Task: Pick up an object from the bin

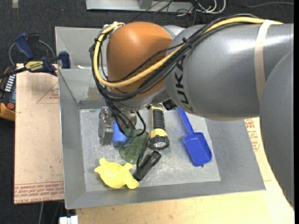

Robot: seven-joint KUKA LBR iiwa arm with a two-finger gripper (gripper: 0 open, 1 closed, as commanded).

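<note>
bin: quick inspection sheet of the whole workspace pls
surface: grey bin, floor speckled white
job's things: small blue piece and green see-through piece, nearest the gripper
clutter: black-and-yellow torch, blue scoop, black pen-like thing, yellow soft shape
gripper: gripper low in the bin's left half, beside the small blue piece
cables: yellow and black cables looped over the orange cover on the wrist
surroundings: cords on the dark floor behind the bin
</note>
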